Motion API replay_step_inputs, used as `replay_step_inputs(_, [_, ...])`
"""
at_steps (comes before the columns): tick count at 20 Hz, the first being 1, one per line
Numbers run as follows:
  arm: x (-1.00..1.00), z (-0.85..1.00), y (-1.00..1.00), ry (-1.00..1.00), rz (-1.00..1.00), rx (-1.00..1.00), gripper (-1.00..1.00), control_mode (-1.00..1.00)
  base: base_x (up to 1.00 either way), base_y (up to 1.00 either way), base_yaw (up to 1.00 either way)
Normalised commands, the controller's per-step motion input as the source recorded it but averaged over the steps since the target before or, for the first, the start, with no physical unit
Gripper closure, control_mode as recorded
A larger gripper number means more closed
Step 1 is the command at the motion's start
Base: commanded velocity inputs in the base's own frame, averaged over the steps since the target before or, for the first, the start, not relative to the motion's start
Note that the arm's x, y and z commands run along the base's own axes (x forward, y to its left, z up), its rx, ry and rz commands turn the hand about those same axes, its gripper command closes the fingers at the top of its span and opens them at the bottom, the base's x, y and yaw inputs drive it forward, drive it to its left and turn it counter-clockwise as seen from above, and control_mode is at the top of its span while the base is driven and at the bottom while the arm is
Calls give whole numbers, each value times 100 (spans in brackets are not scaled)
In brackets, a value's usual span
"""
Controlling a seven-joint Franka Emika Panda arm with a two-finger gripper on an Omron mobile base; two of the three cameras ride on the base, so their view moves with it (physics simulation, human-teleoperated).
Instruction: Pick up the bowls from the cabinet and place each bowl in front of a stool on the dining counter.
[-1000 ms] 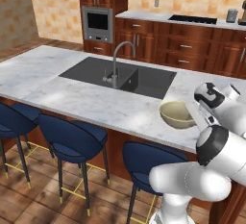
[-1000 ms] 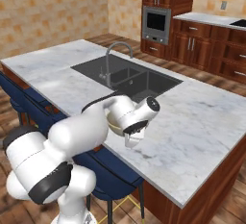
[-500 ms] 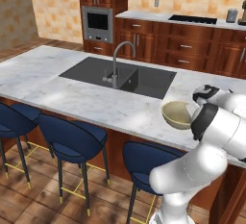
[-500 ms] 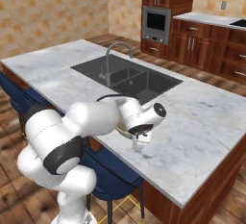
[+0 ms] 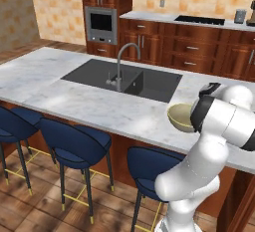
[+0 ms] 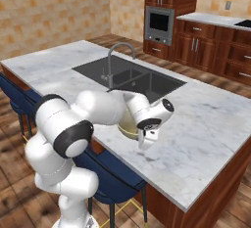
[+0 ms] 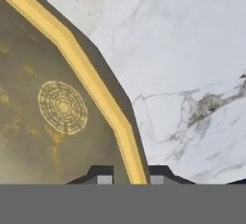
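The beige-olive bowl (image 5: 180,116) is on or just above the marble dining counter (image 5: 94,104) near its front edge, over a dark-blue stool (image 5: 149,164). I cannot tell whether it touches the marble. My gripper (image 7: 129,177) is shut on the bowl's far rim, one fingertip (image 7: 102,176) inside and the other outside. From the right base view the hand (image 6: 147,129) covers most of the bowl (image 6: 126,126). In the hand view the bowl's (image 7: 57,107) inside has a pale ring pattern. Two more stools (image 5: 74,144) stand to the left. Wooden cabinets are in view.
A dark inset sink (image 5: 124,79) with a curved faucet (image 5: 119,64) lies in the counter behind the bowl. Beyond the aisle are a wall oven (image 5: 101,24), wooden drawer fronts (image 5: 189,59) and a black stove (image 5: 199,20). Bare marble (image 6: 206,124) stretches right of the hand.
The hand has stayed at about the same height and the elbow has risen. The bowl has stayed in nearly the same spot.
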Motion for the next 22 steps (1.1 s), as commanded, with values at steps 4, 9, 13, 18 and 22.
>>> replay_step_inputs(4, [-4, -14, 0, 11, 0, 0, -100, -100, 0, 0, 0])
replay_step_inputs(9, [-2, -3, 0, 3, 0, 0, -100, -100, 0, 0, 0])
replay_step_inputs(13, [-1, 9, -10, -8, 0, 0, -100, -100, 0, 0, 0])
replay_step_inputs(18, [16, 42, -11, -6, -10, 0, -100, -100, 0, 0, 0])
replay_step_inputs(22, [4, 81, -8, -3, -8, 0, -100, -100, 0, 0, 0])
